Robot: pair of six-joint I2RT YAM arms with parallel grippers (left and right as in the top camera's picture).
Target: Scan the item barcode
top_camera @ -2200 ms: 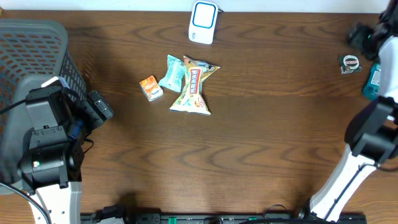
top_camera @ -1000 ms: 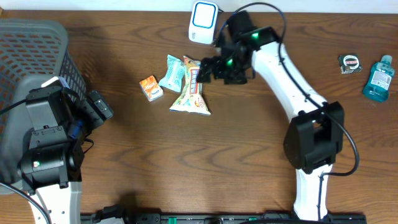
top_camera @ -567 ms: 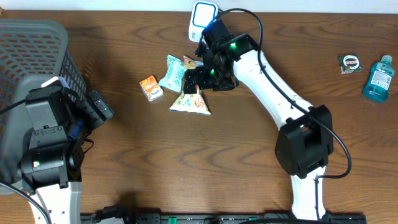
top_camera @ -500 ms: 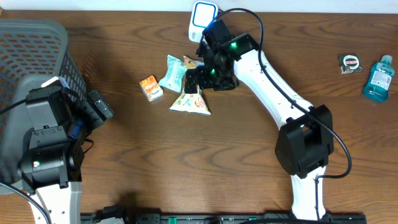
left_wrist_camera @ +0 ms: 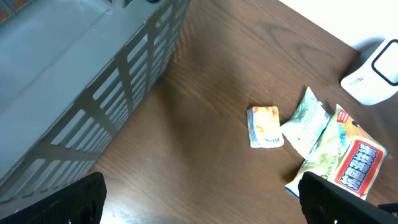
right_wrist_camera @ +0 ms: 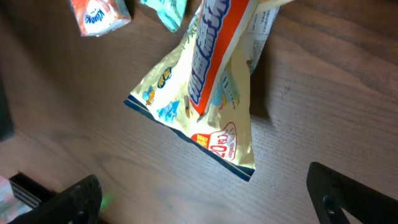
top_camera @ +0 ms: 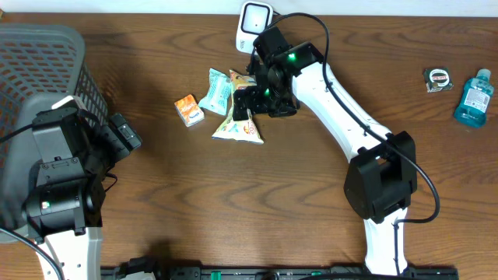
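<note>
We note the right gripper (top_camera: 247, 101) over the cluster of packets at the middle back of the table (top_camera: 311, 202). In the right wrist view its fingers (right_wrist_camera: 78, 199) stand spread wide with nothing between them, and we see no contact with anything. Ahead of them lies the snack bag (right_wrist_camera: 211, 93), yellow with an orange band and white lettering. It is flat on the wood, its wide crimped end toward the camera. From overhead the arm covers the bag's middle; the upper left and lower parts show.

Just left of the bag we log a teal packet (top_camera: 216, 91), touching or overlapping it; which lies on top we cannot tell. A small orange packet (top_camera: 188, 110) sits just beside the teal one, apart from the bag. The white scanner (top_camera: 253, 17) stands at the back edge, near the right arm's wrist.

The left gripper (top_camera: 124, 134) hangs at the left side beside the grey basket (top_camera: 47, 54), well apart from the packets. Its claw is spread too, and empty. At far right: a tape measure (top_camera: 438, 78) and a blue bottle (top_camera: 472, 96).
</note>
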